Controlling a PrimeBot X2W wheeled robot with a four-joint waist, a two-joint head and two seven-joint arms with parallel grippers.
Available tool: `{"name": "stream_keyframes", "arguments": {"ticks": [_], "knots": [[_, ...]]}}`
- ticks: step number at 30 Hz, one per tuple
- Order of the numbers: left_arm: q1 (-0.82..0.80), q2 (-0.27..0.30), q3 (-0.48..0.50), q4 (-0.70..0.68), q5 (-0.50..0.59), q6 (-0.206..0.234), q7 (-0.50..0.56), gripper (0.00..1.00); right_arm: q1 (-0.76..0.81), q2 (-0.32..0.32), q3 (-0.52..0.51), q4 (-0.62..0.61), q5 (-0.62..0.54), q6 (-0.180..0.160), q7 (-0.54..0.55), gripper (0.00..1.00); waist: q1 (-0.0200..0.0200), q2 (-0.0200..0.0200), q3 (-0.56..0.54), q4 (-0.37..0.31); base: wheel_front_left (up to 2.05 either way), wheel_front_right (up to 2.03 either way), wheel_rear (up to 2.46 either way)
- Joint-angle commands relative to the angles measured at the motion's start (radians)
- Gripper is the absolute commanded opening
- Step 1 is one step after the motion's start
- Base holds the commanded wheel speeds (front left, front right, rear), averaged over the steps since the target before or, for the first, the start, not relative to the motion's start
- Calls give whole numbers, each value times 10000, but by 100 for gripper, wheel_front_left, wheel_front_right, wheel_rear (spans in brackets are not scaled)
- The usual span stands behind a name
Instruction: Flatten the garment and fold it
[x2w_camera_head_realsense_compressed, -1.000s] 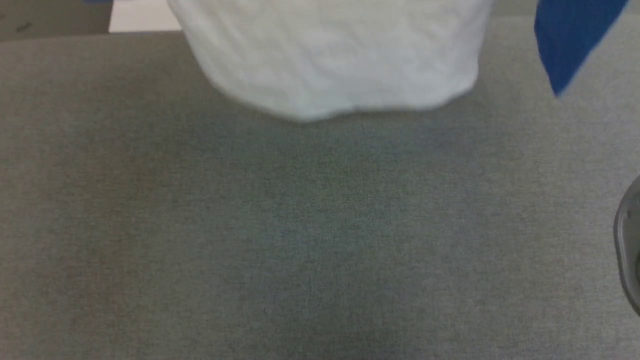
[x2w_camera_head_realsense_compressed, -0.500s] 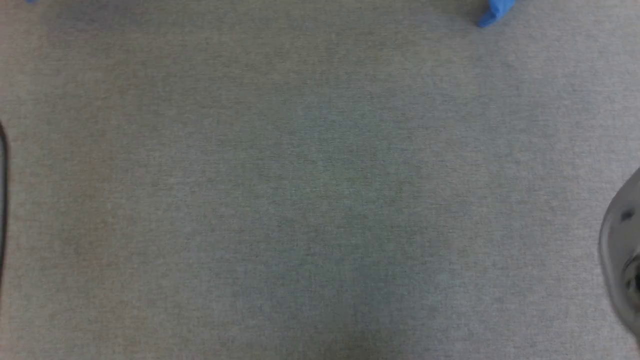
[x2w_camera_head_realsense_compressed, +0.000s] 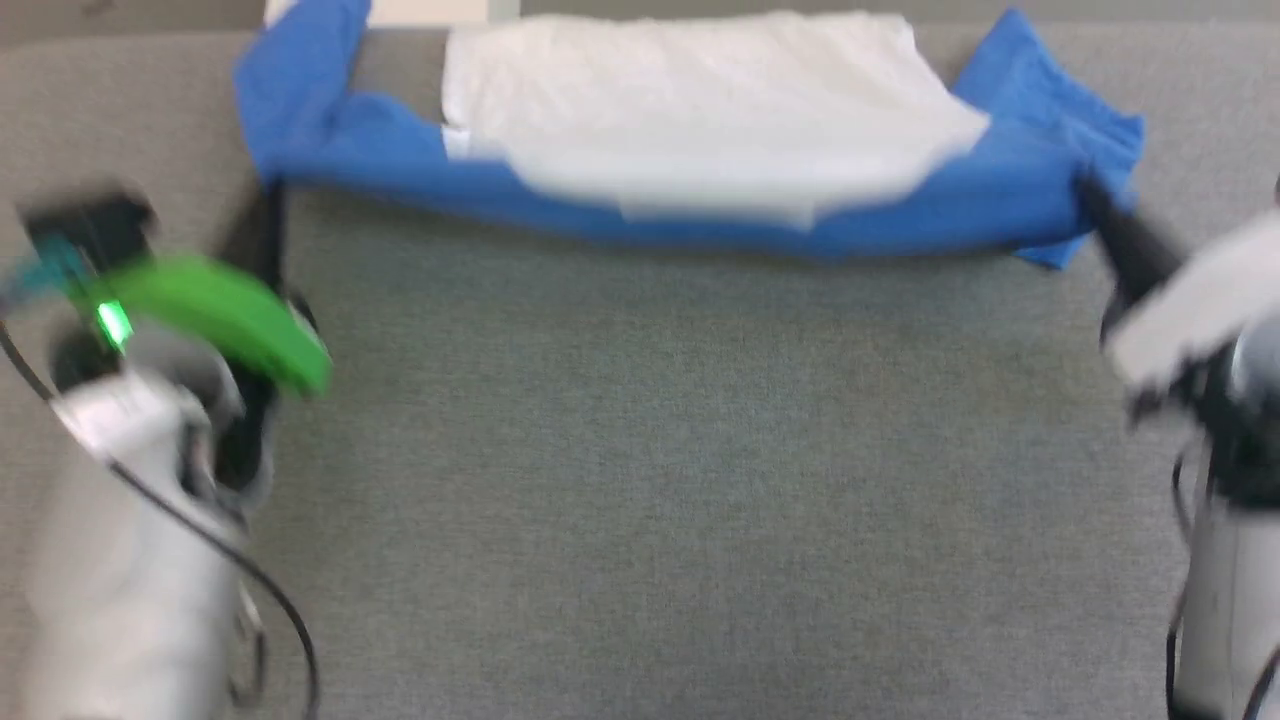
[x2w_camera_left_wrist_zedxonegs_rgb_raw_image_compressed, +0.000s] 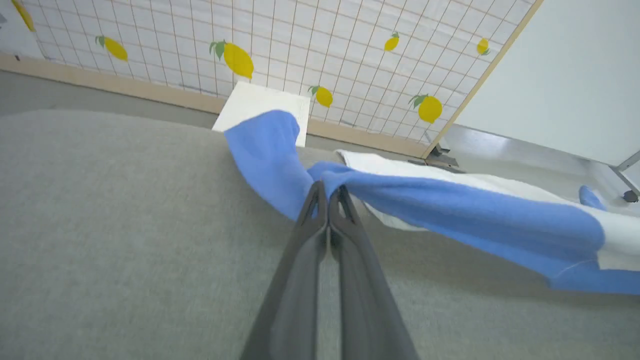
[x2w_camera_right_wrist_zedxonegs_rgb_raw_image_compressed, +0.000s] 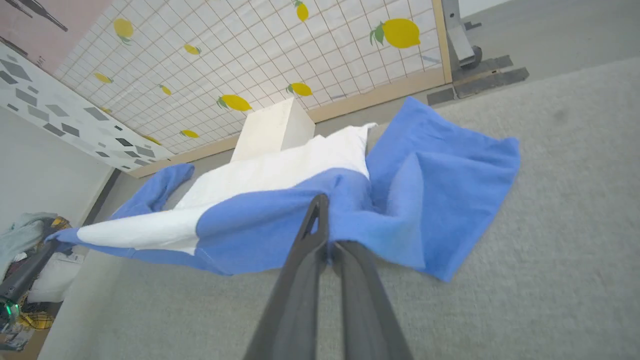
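Head view: one soft, thin garment (x2w_camera_head_realsense_compressed: 700, 130), its crumpled white body between two blue sleeves (x2w_camera_head_realsense_compressed: 1040, 150), is sagging across the far edge of the grey felt counter (x2w_camera_head_realsense_compressed: 640, 480), whose near stretch is lying open. Left wrist view: the left jaws are pinching together on blue cloth. Right wrist view: the right jaws are squeezing tight on blue cloth too.

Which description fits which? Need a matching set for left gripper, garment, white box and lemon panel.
Things:
1. left gripper
2. garment
3. white box
4. lemon panel

Descriptions:
A. just beyond the far edge of the grey table
B. shut on blue cloth
C. white grid with yellow fruit print
D. white middle, blue ends

Pairs: 1-B, 2-D, 3-A, 4-C
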Motion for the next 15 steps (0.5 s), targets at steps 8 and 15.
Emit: {"name": "stream_keyframes", "arguments": {"ticks": [8, 15], "knots": [[4488, -369, 403, -2541, -980, 1339, 860, 0, 3645, -19, 48, -714, 1242, -19, -96, 0, 0, 0, -2160, 23, 0, 0, 0], [7485, -54, 630, -5398, -1284, 2604, 2148, 0, 5754, -18, -355, -1873, 1172, -19, 1020, 0, 0, 0, -2907, 20, 0, 0, 0]]}}
